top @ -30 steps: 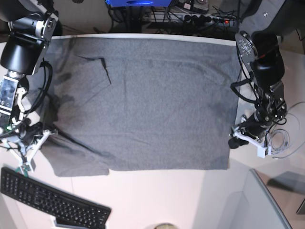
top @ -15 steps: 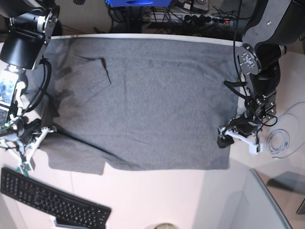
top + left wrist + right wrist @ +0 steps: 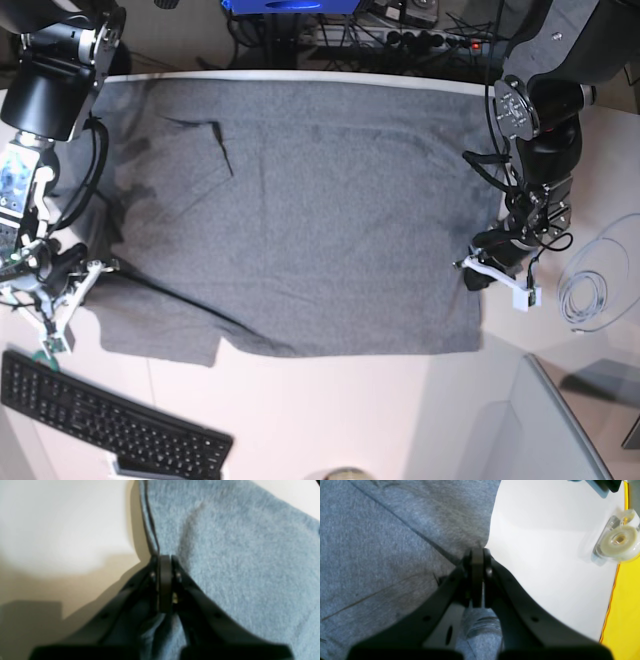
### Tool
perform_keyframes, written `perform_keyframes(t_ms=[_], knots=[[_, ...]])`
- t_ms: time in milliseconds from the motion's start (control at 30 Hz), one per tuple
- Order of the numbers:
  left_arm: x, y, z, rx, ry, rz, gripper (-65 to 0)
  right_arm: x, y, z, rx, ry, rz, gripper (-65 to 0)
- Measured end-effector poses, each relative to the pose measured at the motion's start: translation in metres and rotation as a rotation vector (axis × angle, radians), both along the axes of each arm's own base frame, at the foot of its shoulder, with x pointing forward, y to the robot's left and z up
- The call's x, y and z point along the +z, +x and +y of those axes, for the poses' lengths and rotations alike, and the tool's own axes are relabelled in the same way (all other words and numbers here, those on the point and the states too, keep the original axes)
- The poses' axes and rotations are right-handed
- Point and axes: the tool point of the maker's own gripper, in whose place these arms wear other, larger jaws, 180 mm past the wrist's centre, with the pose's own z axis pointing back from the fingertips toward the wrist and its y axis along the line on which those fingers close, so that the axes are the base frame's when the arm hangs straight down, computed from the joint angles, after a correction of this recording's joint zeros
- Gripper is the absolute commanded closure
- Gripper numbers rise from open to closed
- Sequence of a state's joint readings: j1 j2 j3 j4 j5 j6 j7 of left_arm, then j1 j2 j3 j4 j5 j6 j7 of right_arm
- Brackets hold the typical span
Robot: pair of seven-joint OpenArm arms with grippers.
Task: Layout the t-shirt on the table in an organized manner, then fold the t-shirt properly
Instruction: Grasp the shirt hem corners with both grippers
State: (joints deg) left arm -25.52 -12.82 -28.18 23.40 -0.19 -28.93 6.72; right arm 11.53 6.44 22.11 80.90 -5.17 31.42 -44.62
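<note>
The heather-grey t-shirt [image 3: 300,210] lies spread over the white table [image 3: 330,420], with creases near its upper left. My left gripper [image 3: 478,270] is shut on the shirt's edge at the base view's right. In the left wrist view the closed fingertips [image 3: 164,561] pinch the hem, with fabric [image 3: 237,555] to the right and bare table [image 3: 62,525] to the left. My right gripper [image 3: 92,270] is shut on the shirt's edge at the base view's left. In the right wrist view its tips [image 3: 477,553] clamp cloth [image 3: 382,542] beside bare table [image 3: 545,555].
A black keyboard [image 3: 110,420] lies at the front left. A coiled white cable [image 3: 590,295] lies at the right. A grey panel [image 3: 560,420] stands at the front right. A clear tape dispenser [image 3: 617,541] sits by a yellow strip [image 3: 627,617].
My left gripper has moved inward, slightly toward the back and down, and has closed on the shirt's edge. My right gripper has shifted slightly toward the back, and the shirt's front left corner has drawn in.
</note>
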Motion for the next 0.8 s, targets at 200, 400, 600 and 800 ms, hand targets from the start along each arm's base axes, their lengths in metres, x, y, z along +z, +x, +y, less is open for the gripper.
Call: perform_keyframes(t_ms=[200,400,600,800], knots=[[0.003,0.002,-0.002,-0.027,0.017,0.011,0.0,-0.003,-0.002,0.0,0.0,0.002,0.008,0.0],[0.019,-0.012,0.006,-0.094,0.156,0.053,0.0,-0.003,-0.002,0.0,0.0,0.001,0.009,0.0],[0.039,-0.03,0.007,-0.141,0.246,0.047,0.0,-0.003,-0.001,0.002,0.004,0.004,0.008,0.0],[0.034,-0.075,0.011,-0.165,0.316,0.115,0.0,-0.004,-0.002,0.001,0.005,0.003,0.008,0.0]])
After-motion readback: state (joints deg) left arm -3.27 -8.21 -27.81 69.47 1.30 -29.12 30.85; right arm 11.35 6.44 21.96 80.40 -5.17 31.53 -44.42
